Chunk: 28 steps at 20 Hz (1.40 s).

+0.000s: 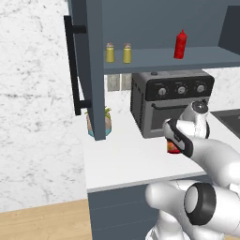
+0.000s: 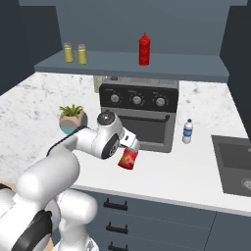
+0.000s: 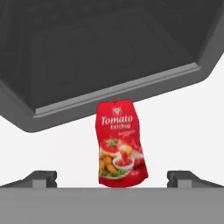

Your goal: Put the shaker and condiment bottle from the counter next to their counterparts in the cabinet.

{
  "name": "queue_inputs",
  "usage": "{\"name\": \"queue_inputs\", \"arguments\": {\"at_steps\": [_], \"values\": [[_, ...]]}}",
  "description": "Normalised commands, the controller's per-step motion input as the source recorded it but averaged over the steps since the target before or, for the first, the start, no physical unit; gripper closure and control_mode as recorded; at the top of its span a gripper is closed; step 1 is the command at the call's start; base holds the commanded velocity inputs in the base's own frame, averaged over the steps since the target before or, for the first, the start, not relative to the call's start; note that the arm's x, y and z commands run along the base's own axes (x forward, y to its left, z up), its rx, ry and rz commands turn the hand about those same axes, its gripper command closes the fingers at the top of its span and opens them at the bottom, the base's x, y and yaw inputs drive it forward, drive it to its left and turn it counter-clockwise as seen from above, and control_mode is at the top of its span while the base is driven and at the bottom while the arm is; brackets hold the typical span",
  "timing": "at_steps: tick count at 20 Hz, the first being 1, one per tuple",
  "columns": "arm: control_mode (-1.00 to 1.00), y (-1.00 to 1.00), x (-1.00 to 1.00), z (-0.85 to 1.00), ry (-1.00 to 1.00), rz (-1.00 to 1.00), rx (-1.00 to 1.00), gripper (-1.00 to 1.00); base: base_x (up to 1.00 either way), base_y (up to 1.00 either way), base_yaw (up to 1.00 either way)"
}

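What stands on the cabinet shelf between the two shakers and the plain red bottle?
Nothing: in the right base view the shelf is bare between the shakers and the red bottle.

Tabletop: white; carries toaster oven, potted plant, water bottle, condiment bottle | cabinet shelf: two shakers, all-red bottle, upright.

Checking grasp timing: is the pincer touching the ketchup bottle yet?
Apart. In the hand view the pincer stands wide open, each fingertip well clear of the ketchup bottle standing between them.
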Motion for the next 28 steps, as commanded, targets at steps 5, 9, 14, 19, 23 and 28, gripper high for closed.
{"name": "queue_inputs", "arguments": {"at_steps": [5,9,14,19,23,28], "values": [[-1.00,-0.25,0.00,-0.16,0.00,0.00,-0.06,-1.00,0.00,0.00,0.00],[-1.00,-0.11,0.00,-0.36,0.00,0.00,-0.09,-1.00,0.00,0.00,0.00],[-1.00,0.00,0.00,-0.33,0.00,0.00,0.00,-1.00,0.00,0.00,0.00],[-1.00,0.00,0.00,-0.15,0.00,0.00,0.00,-1.00,0.00,0.00,0.00],[-1.00,0.00,0.03,-0.04,0.00,0.00,0.00,-1.00,0.00,0.00,0.00],[-1.00,0.00,0.12,-0.05,0.00,0.00,0.00,-1.00,0.00,0.00,0.00]]}}
